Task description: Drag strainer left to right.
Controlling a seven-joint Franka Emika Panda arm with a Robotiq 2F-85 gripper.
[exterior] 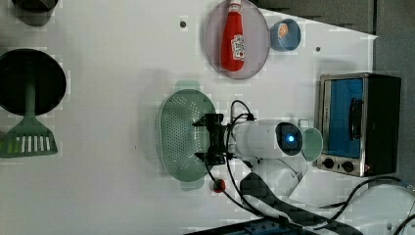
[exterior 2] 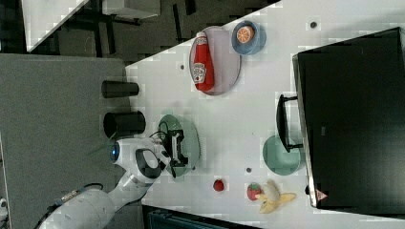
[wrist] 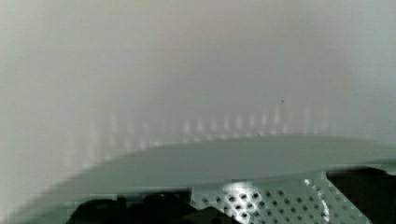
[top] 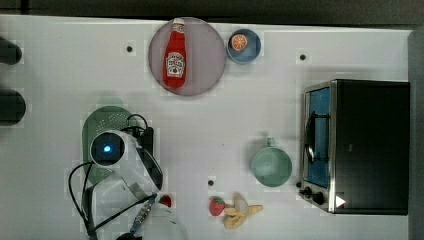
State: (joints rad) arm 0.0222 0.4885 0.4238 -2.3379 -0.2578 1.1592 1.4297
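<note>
Currently, going left to right in the top view with the strainer (top: 102, 122) as landmark: the strainer is sitting on the white worktop (top: 50, 200) at the top view's left, mostly covered by the arm. In the left view the tool (exterior: 209, 139) is hanging over the strainer's (exterior: 183, 134) perforated inside, by its rim, fingers spread wide, nothing gripped. The wrist view is showing the strainer's rim (wrist: 224, 161) and holes close up. Right of the strainer and further up in the top view, a ketchup bottle (top: 175, 54) is lying on a grey plate (top: 210, 65). Further right of the strainer, a green cup (top: 271, 166) is standing just beside a toaster oven (top: 367, 145).
</note>
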